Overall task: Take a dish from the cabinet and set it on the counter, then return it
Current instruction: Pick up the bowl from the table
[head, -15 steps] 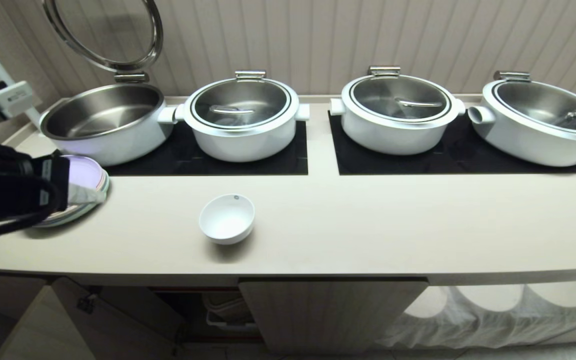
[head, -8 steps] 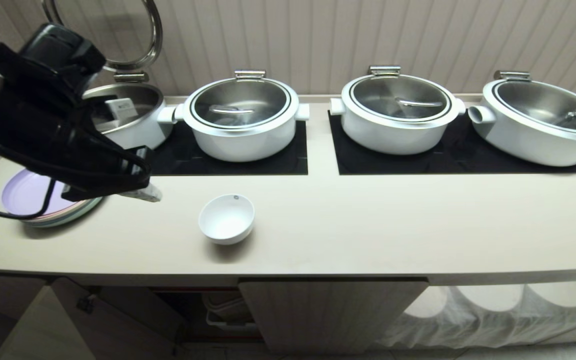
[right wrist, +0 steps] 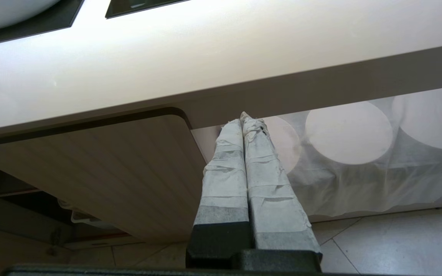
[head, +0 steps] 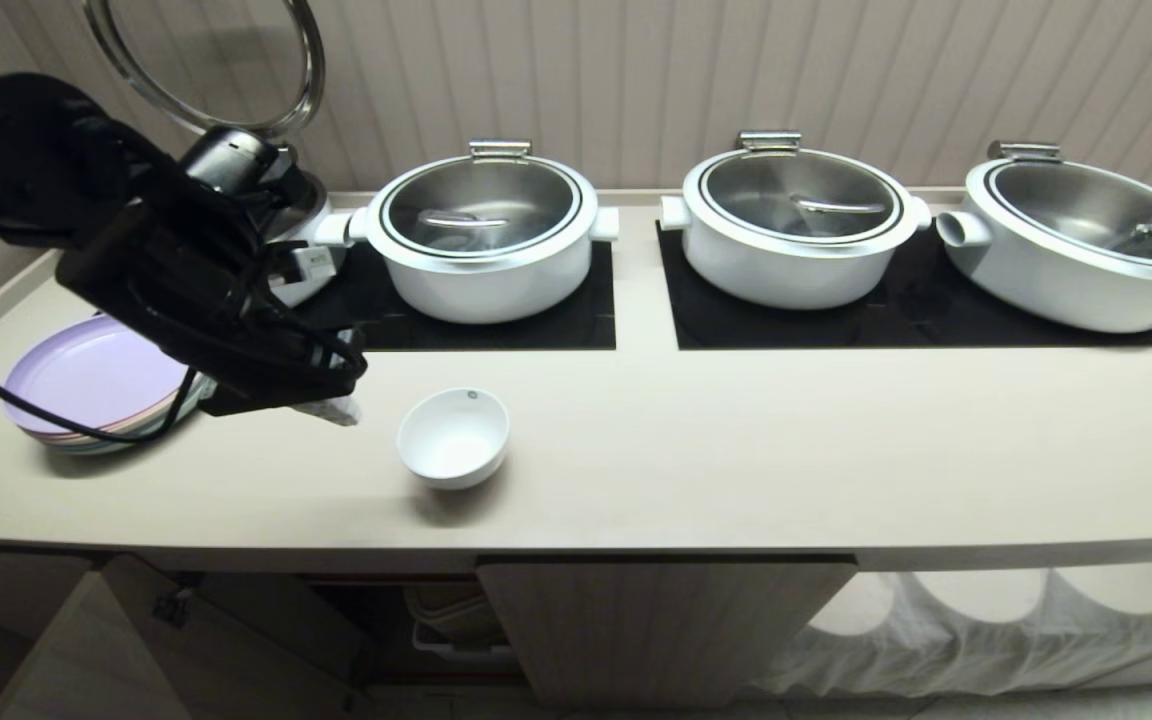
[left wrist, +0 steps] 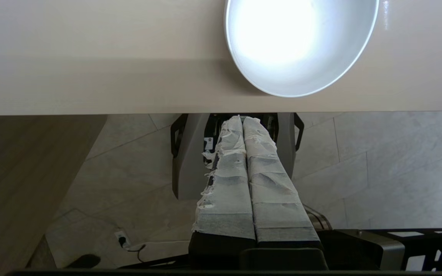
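Head view: counter (head: pixel 736 450) runs across the whole frame, carrying two black mats (head: pixel 496 315), four white pots (head: pixel 486 240) along the back and a stack of plates (head: pixel 86 385) at the left end. Cabinet (head: pixel 656 630) sits under the front edge, its left door swung open onto a dark interior. Bowl (head: pixel 453 437) stands upright on bare counter, mouth up, forward of the left mat and near the front edge, between the plates and the middle of the counter. It is round, so no long axis; the only marker of heading is the small dark mark inside the rim, on the side facing the pots. Left gripper (head: pixel 336 408) hangs over the counter just beside the bowl, on its left and apart from it, taped fingers pressed together and holding nothing, tips aimed toward the bowl. Left wrist view confirms: fingers (left wrist: pixel 228 180) closed flush, bowl rim (left wrist: pixel 301 90) ahead of the tips and slightly off to one side. Right gripper (right wrist: pixel 243 122) is parked low in front of the cabinet, below the counter edge, fingers likewise closed and empty. Judgement: left arm is plainly the nearer; the return step needs the jaws opened first, then a short sideways reach to straddle the near wall of the bowl.
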